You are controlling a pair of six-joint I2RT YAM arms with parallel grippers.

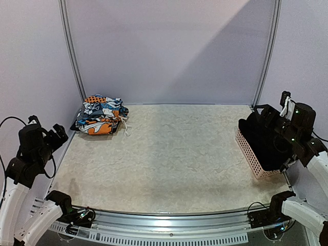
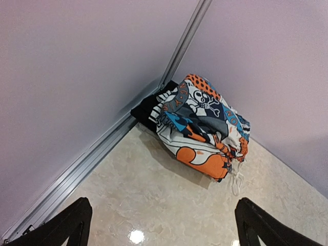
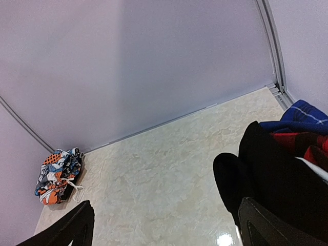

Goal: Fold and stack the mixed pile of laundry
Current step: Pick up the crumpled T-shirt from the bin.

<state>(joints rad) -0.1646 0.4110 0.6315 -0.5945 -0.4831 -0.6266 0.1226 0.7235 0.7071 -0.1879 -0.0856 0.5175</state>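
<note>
A stack of orange-blue-white printed garments (image 1: pixel 100 115) lies in the table's far left corner on a black piece; the left wrist view shows this stack (image 2: pixel 202 125) ahead of my fingers. The rest of the mixed laundry pile fills the pink basket (image 1: pixel 251 156) at the right edge: a large black garment (image 1: pixel 262 139) on top, with red and navy plaid (image 3: pixel 302 128) behind the black garment (image 3: pixel 279 177). My left gripper (image 2: pixel 161 228) is open above bare table, short of the stack. My right gripper (image 3: pixel 166 230) is open beside the black garment, holding nothing.
Purple walls with metal corner posts (image 1: pixel 72 56) close off the back and sides. A metal rail (image 1: pixel 169 218) runs along the near edge between the arm bases. A white drawstring (image 2: pixel 237 182) trails from the stack.
</note>
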